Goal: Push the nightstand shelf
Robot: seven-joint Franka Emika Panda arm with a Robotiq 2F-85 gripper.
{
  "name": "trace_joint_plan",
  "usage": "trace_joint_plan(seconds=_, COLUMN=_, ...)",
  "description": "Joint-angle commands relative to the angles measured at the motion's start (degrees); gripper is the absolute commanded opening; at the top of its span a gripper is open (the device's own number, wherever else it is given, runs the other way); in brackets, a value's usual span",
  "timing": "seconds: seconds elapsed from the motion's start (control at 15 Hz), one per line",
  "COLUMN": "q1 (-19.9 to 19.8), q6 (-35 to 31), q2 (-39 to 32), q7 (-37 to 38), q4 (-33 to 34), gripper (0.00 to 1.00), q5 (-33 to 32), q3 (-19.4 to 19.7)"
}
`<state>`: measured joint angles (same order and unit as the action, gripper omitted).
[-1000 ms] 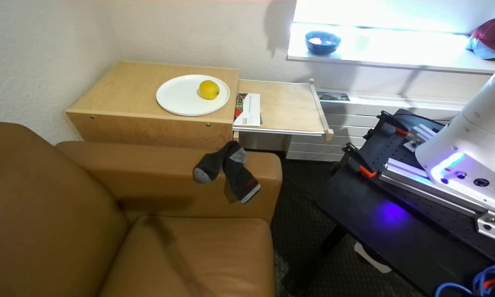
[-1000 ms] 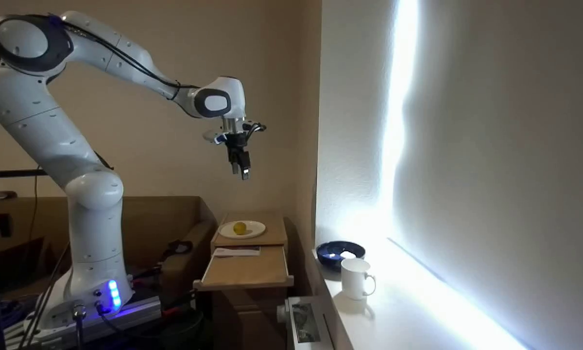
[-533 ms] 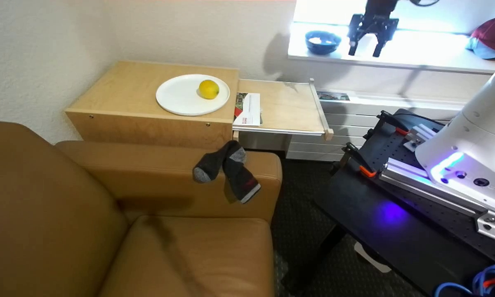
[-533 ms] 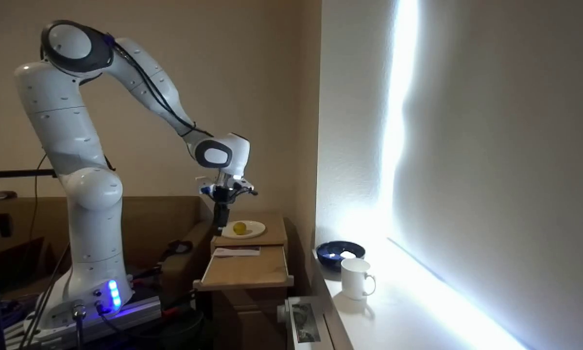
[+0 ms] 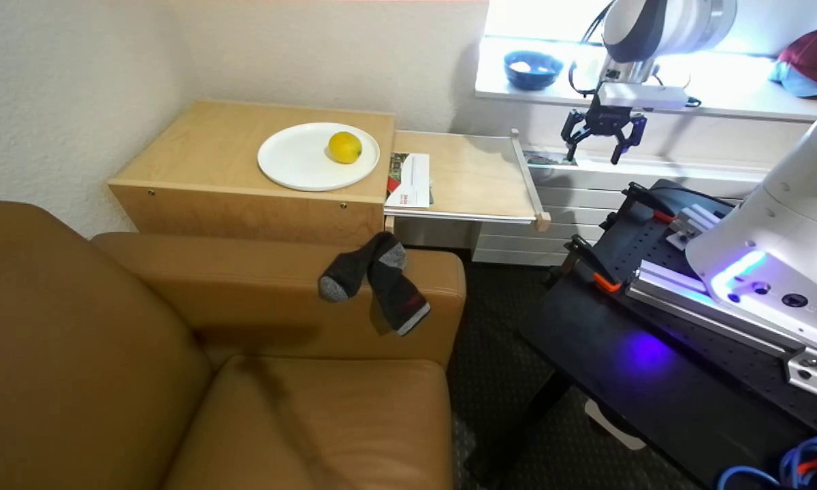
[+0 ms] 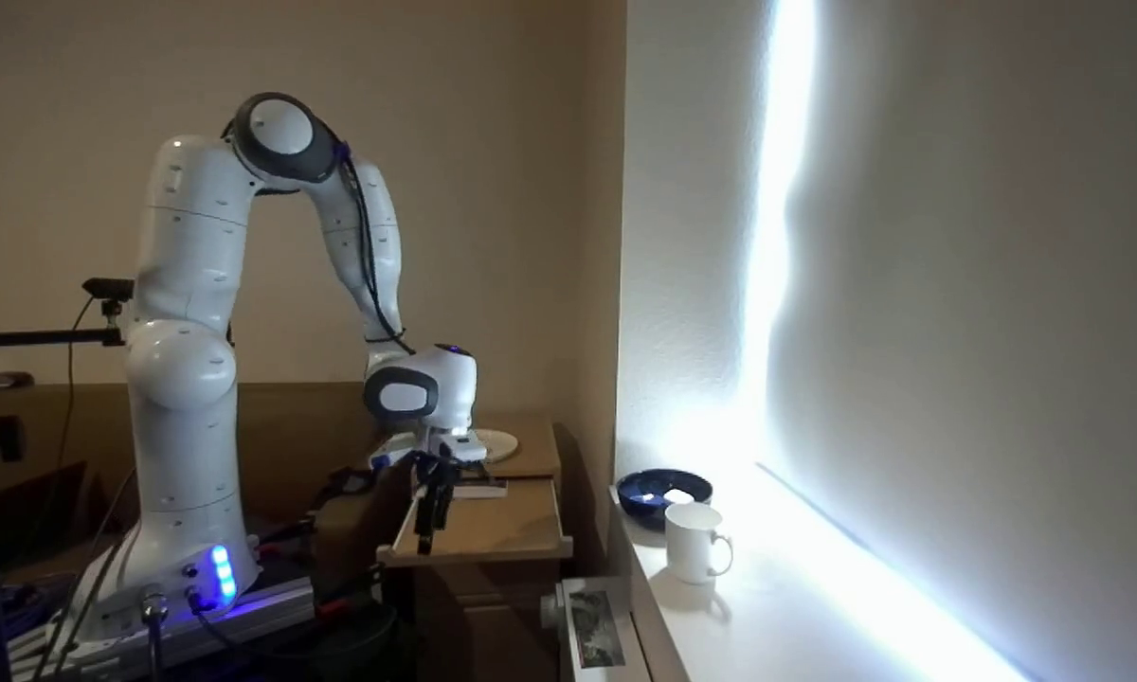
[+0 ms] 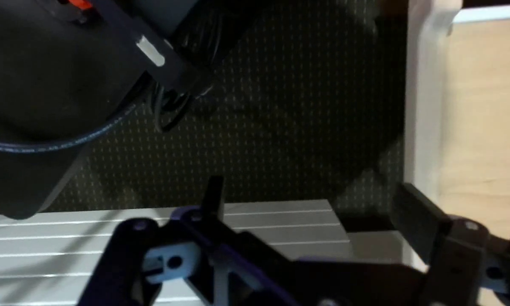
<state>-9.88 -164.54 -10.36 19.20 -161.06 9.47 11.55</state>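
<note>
The nightstand shelf is a thin tan board pulled out from under the nightstand's top; it also shows in an exterior view. A booklet lies on its inner part. My gripper is open and empty, beyond the shelf's pale front edge on the window side's right. In an exterior view my gripper overlaps the shelf's front left part. In the wrist view the shelf is at the right, and one finger of the gripper overlaps its front edge; contact cannot be told.
A white plate with a yellow lemon stands on the nightstand's top. A radiator is below the windowsill, which bears a dark bowl and a mug. A sofa with dark socks is alongside.
The arm has come down a long way. The gripper went from high above the nightstand to a low place by the shelf's front edge. The shelf, plate and lemon have not moved.
</note>
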Motion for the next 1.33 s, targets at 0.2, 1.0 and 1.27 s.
trace_joint_plan(seconds=0.2, q1=-12.9, q6=-15.1, q2=-16.5, q7=1.4, q4=6.1, gripper=1.00, q5=17.3, q3=-12.5)
trace_joint_plan(seconds=1.0, q1=3.9, q6=-13.7, q2=-22.1, q7=5.2, q4=12.8, gripper=1.00, q5=15.4, q3=-1.7)
trace_joint_plan(seconds=1.27, q1=6.5, q6=-11.5, q2=-25.9, q7=6.3, q4=16.7, gripper=1.00, q5=15.4, q3=-1.5)
